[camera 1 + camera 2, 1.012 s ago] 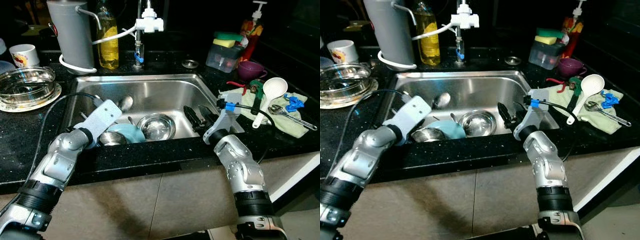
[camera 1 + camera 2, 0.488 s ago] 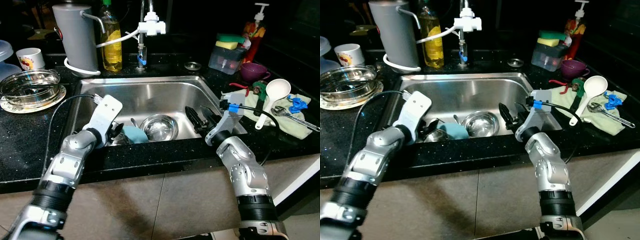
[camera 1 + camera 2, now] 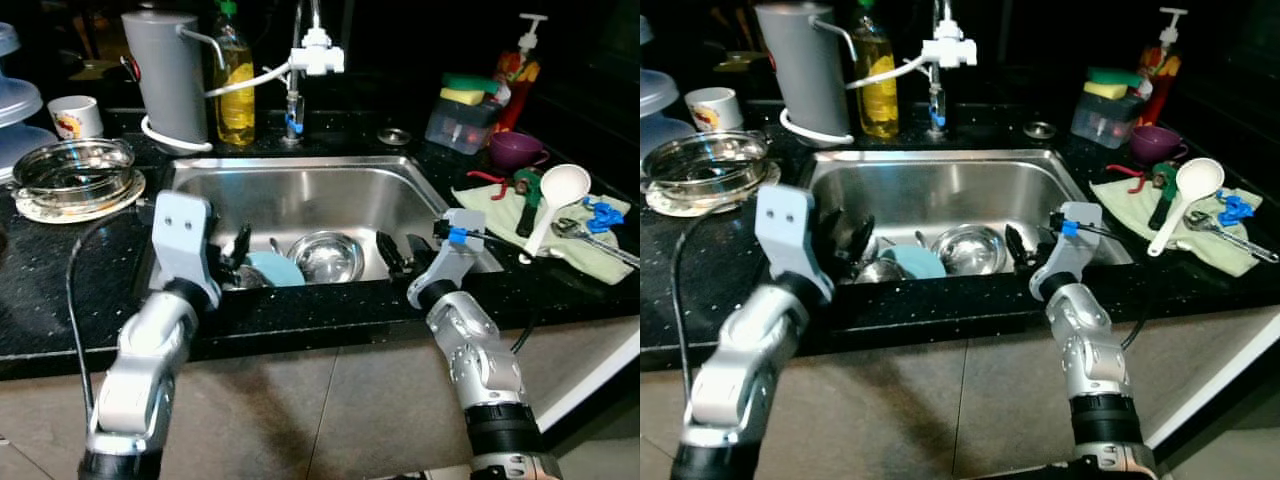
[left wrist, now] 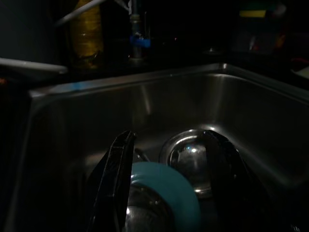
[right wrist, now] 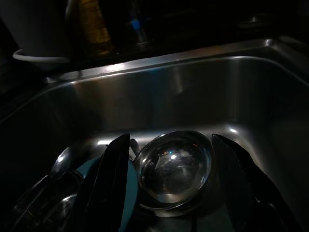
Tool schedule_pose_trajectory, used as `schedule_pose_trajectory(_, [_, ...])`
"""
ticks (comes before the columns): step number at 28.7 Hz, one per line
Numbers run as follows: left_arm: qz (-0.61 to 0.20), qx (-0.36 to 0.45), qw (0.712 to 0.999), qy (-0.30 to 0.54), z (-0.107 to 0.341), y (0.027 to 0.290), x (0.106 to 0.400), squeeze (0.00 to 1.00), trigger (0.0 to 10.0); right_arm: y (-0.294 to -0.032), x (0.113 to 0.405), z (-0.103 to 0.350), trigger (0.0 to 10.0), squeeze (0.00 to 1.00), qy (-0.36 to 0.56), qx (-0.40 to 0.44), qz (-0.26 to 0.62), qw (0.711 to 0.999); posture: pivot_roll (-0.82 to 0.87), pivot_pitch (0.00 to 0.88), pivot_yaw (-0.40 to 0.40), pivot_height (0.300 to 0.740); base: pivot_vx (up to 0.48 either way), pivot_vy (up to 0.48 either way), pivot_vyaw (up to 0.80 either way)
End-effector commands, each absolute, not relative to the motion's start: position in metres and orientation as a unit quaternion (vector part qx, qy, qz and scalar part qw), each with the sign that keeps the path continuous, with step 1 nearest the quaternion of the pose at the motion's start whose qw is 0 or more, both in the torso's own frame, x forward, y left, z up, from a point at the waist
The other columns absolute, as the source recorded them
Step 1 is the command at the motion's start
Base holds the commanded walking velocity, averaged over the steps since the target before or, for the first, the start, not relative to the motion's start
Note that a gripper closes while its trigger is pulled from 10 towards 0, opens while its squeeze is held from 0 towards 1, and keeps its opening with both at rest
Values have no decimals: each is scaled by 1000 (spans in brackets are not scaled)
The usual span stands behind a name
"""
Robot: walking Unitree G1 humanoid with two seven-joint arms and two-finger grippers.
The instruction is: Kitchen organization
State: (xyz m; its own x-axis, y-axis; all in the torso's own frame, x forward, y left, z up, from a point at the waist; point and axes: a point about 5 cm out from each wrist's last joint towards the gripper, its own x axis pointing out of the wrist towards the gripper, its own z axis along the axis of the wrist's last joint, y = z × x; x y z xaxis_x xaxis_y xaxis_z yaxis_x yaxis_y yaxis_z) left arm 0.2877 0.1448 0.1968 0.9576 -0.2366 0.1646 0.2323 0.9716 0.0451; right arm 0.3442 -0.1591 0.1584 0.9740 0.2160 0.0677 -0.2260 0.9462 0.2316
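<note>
A steel sink (image 3: 300, 190) holds a round steel bowl (image 3: 325, 257), a teal dish (image 3: 275, 268) and another steel bowl (image 3: 243, 278) partly on top of the teal one. My left gripper (image 3: 235, 250) is open at the sink's front left, just above the teal dish (image 4: 164, 188), which shows between its fingers. My right gripper (image 3: 403, 253) is open at the sink's front right, low over the basin and empty. Along its fingers lies the steel bowl (image 5: 174, 166), with a spoon (image 5: 60, 162) beside it.
Behind the sink stand a grey canister (image 3: 172, 75), a yellow bottle (image 3: 236, 80) and the faucet (image 3: 315, 55). On the left counter are a glass bowl (image 3: 72, 170) and a mug (image 3: 75, 115). On the right, a white ladle (image 3: 555, 195) lies on a green cloth (image 3: 580, 250), near a purple bowl (image 3: 517, 148).
My left wrist has turned upright and drawn back to the sink's front left edge. The right gripper has hardly moved. The camera has shifted slightly.
</note>
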Motion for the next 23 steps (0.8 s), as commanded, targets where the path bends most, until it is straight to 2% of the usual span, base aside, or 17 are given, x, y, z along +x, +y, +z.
schedule_pose_trajectory(1, [-122,10,989,-76,193,141,283,0,10000,-165,343,151,10000,0,-14,109,98,989,94,0,-92,740,-240,0,0])
schedule_pose_trajectory(5, [-120,9,991,-62,185,141,274,0,10000,-168,341,147,10000,0,-14,113,100,988,99,0,-92,740,0,0,0])
schedule_pose_trajectory(12, [-117,8,991,-60,186,143,267,0,10000,-166,330,152,10000,0,-52,200,169,964,97,0,-86,740,0,0,0])
schedule_pose_trajectory(20, [-123,7,990,-66,189,141,265,0,10000,-137,310,163,10000,0,-75,229,308,920,91,0,-86,740,0,0,0])
schedule_pose_trajectory(23, [-125,7,990,-67,189,140,263,0,10000,-133,306,161,10000,0,-72,230,330,913,92,0,-87,740,-162,0,0])
